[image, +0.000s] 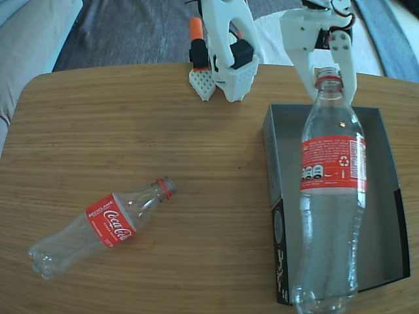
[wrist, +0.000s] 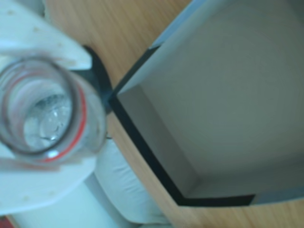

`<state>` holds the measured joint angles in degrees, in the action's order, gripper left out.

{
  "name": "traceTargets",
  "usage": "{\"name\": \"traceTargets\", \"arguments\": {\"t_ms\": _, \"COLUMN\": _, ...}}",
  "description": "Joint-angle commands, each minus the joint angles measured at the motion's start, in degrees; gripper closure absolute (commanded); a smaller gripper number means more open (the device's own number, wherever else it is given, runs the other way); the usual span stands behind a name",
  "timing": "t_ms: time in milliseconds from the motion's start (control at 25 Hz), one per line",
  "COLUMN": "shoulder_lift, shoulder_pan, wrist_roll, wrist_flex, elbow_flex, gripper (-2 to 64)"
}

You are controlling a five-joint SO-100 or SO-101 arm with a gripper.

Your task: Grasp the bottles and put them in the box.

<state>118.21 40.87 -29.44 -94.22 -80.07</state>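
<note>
Held bottle [image: 332, 196]: closest to the fixed camera as we see it; clear, red label, no cap, hanging over the box with its base low in frame and its neck up at the gripper.
Box [image: 386, 216]: on the right of the table in the fixed view, grey inside, black outer side facing left; we see nothing lying on its floor.
Second bottle [image: 98, 229]: flat on the table [image: 196, 150], left of the box and well apart from it, neck pointing up-right, label up.
Gripper [image: 329, 84]: white fingers clamped on the held bottle's neck at the red ring.
Wrist view: open bottle mouth [wrist: 40, 107] pinned between white fingers [wrist: 42, 183]; box corner [wrist: 142, 137] sits below. Blurry, so contact points are probably at the ring, we can't be exact.
Other arm's gripper: white with an orange part, at the far table edge, left of the gripper holding the bottle.
</note>
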Motion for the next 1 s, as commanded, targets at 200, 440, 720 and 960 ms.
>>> {"name": "traceTargets", "arguments": {"t_ms": 200, "shoulder_lift": 2.02, "shoulder_pan": 0.18, "wrist_roll": 5.89, "wrist_flex": -3.69, "elbow_flex": 2.64, "gripper": 61.8}}
{"name": "traceTargets", "arguments": {"t_ms": 440, "shoulder_lift": 2.02, "shoulder_pan": 3.08, "wrist_roll": 5.27, "wrist_flex": -3.52, "elbow_flex": 1.05, "gripper": 61.8}}
{"name": "traceTargets", "arguments": {"t_ms": 720, "shoulder_lift": 2.02, "shoulder_pan": 3.25, "wrist_roll": 5.27, "wrist_flex": -3.25, "elbow_flex": -4.75, "gripper": 61.8}}
{"name": "traceTargets", "arguments": {"t_ms": 960, "shoulder_lift": 3.96, "shoulder_pan": 3.25, "wrist_roll": 5.27, "wrist_flex": -2.46, "elbow_flex": -6.24, "gripper": 61.8}}
